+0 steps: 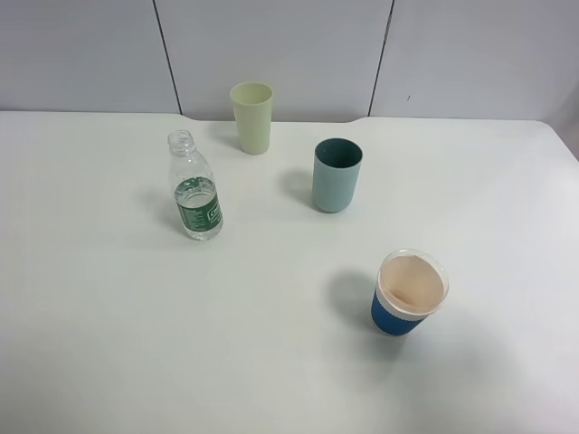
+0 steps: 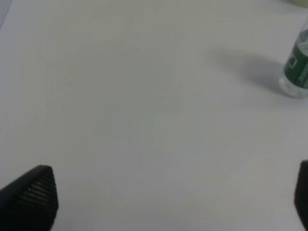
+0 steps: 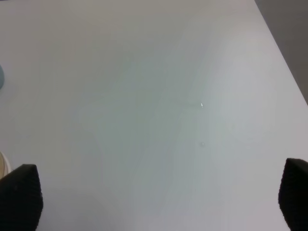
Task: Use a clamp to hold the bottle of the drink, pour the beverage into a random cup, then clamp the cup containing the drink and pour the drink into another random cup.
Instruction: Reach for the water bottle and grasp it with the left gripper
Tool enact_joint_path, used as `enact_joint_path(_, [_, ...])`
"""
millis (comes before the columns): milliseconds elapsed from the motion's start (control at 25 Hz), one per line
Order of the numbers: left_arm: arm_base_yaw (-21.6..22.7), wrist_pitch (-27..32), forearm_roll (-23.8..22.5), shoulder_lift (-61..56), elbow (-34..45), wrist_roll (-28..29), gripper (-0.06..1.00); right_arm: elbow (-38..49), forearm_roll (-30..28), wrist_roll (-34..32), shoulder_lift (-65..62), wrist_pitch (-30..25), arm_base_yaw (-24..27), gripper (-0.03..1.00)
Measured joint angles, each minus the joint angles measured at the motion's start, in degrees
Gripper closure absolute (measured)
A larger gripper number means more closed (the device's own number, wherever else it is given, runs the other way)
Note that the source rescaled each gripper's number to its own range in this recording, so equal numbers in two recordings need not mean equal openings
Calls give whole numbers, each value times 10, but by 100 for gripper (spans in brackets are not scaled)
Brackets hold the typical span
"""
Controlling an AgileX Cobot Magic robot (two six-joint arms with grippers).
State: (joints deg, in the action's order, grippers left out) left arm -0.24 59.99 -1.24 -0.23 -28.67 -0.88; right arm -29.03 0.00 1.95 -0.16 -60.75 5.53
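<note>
Three cups and one bottle (image 1: 194, 194) stand on the table (image 1: 90, 344), and nothing is held yet. The bottle is left of centre in the high view, upright, cap off, about half full of clear liquid. The pale cup (image 1: 251, 117) is at upper middle, the teal cup (image 1: 336, 174) just right of centre, and the blue cup (image 1: 409, 292) at lower right, all well apart.

My left gripper (image 2: 166, 199) has its jaws spread wide over bare table, with the bottle near that view's right edge. My right gripper (image 3: 156, 199) is spread the same way, with nothing between its jaws.

I judge the bottle light, thin-walled and slick. A hard squeeze could buckle it and push liquid out of the open neck. I would take it at the green label band, mid-body.
</note>
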Motion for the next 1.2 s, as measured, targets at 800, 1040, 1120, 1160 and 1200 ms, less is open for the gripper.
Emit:
enact_joint_path(800, [0, -8, -5, 68, -7, 3, -6, 0, 0, 0, 0, 0, 0, -3])
enact_joint_path(1040, [0, -89, 5, 166, -14, -2, -6, 0, 0, 0, 0, 0, 0, -3])
enact_joint_path(1120, [0, -112, 6, 205, -14, -3, -6, 0, 0, 0, 0, 0, 0, -3])
enact_joint_path(1160, [0, -121, 8, 222, -14, -5, -6, 0, 0, 0, 0, 0, 0, -3])
enact_joint_path(1200, [0, -130, 12, 243, -15, -9, -6, 0, 0, 0, 0, 0, 0, -3])
